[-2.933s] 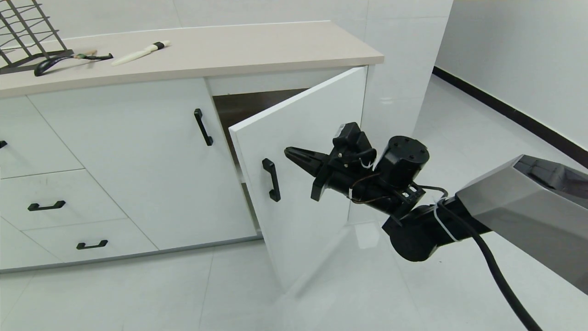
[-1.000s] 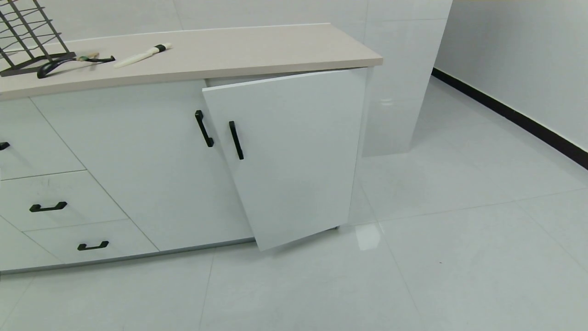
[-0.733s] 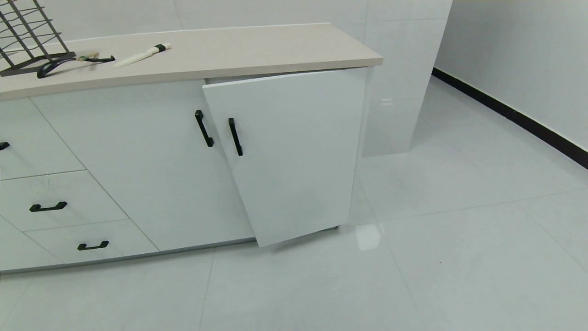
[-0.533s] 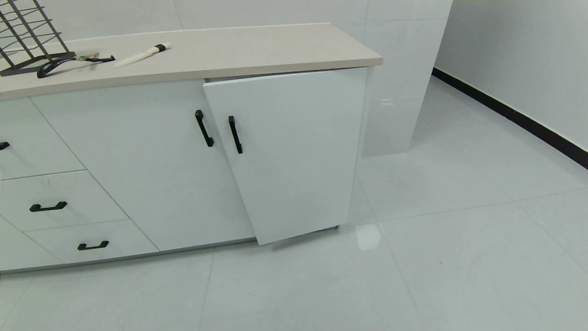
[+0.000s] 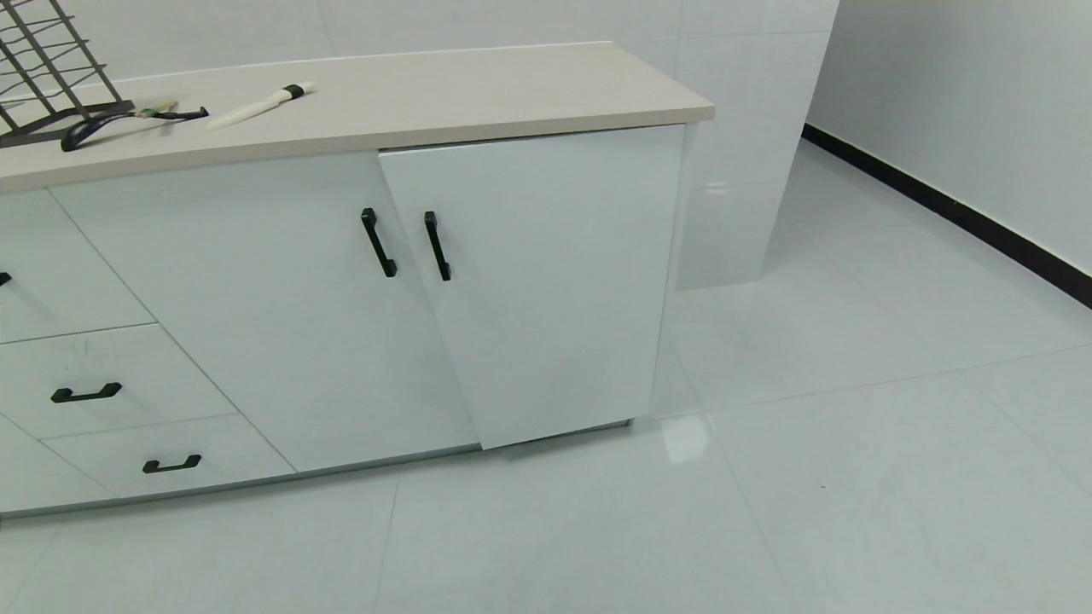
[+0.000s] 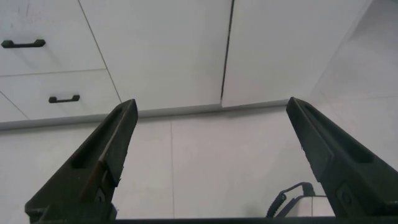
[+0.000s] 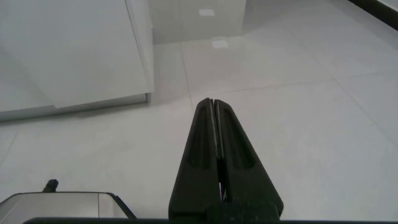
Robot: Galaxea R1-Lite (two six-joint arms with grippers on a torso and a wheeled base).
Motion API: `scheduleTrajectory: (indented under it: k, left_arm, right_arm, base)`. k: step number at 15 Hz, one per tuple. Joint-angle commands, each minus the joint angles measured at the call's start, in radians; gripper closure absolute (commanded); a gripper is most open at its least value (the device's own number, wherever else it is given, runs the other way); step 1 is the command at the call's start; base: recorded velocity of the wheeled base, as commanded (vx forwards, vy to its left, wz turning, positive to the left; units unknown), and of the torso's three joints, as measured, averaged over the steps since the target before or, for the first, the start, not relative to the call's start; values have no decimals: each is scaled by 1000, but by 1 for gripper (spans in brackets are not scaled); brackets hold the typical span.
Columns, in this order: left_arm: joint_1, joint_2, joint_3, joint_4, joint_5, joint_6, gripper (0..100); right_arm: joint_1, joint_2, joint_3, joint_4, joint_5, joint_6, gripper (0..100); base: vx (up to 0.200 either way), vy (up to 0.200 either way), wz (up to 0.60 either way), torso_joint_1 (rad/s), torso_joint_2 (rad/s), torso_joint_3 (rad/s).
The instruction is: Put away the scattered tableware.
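Counter (image 5: 478,85): one
Rack (image 5: 84,47): one
Utensils: three: black utensil (image 5: 81,130), wooden-handled utensil (image 5: 166,108), white utensil (image 5: 256,102)
Doors: two: left door (image 5: 256,307), right door (image 5: 554,273)
Door handles (image 5: 378,243): two
Drawer handles (image 5: 85,393): three
Claws: two: left claw (image 6: 211,107), right claw (image 7: 214,104)

The wire rack (image 5: 47,68) is cut off by the frame edge, and the dark utensil (image 5: 102,122) beside its base is too small to identify

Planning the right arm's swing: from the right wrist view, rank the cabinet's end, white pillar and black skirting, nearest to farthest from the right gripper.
1. cabinet's end, ahead of the shut right gripper.
2. white pillar, behind that end.
3. black skirting, along the far wall.
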Motion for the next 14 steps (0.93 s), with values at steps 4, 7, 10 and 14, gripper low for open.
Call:
scheduleTrajectory:
  k: [4, 7, 10, 14]
  left_arm:
    - [0, 0, 0, 0, 0, -1, 0]
    - [0, 0, 0, 0, 0, -1, 0]
    - [0, 0, 0, 0, 0, -1, 0]
    - [0, 0, 0, -1, 0, -1, 0]
  right_arm:
    - [0, 3, 0, 1, 0, -1, 100]
    - [0, 3, 0, 1, 0, -1, 100]
    - [0, 3, 0, 2, 0, -1, 100]
    - [0, 4, 0, 2, 3, -2, 100]
  base:
    - [0, 200, 0, 4, 4, 1]
    - [0, 200, 0, 1, 2, 4]
    - [0, 200, 0, -1, 1, 2]
    - [0, 200, 0, 6, 1, 0]
